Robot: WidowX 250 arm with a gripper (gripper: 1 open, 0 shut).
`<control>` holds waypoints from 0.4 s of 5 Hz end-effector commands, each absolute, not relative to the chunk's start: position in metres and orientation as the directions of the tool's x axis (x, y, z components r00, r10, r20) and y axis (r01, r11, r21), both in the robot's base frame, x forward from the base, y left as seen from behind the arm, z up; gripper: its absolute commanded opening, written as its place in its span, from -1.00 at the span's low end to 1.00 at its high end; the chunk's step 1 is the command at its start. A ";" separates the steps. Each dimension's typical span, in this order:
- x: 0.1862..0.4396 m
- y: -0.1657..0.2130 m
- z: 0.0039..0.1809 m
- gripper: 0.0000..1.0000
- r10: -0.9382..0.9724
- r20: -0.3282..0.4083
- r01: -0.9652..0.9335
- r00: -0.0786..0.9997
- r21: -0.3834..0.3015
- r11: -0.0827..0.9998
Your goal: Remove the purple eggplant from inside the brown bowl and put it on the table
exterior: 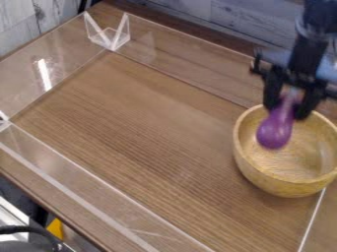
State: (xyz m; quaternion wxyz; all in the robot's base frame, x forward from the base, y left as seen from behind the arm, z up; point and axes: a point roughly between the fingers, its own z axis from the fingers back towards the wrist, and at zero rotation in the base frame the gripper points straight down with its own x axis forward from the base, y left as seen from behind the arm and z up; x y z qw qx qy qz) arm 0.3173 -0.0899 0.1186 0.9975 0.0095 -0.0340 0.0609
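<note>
The purple eggplant (277, 128) hangs in the air over the left part of the brown bowl (270, 175), gripped by its narrow top. My gripper (289, 100) points straight down and is shut on the eggplant, its black fingers (273, 96) on either side of the stem end. The bowl sits at the right of the table (145, 128) and its yellowish inside holds nothing else. The eggplant's bulbous end is level with the bowl's rim or just above it.
Clear acrylic walls (53, 59) edge the table on the left, back and front. A clear acrylic corner bracket (108, 31) stands at the back left. The wood-grain tabletop stretches left of the bowl.
</note>
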 end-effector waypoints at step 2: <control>0.303 -0.064 0.135 -1.00 0.182 0.135 -0.183 0.974 -0.004 0.983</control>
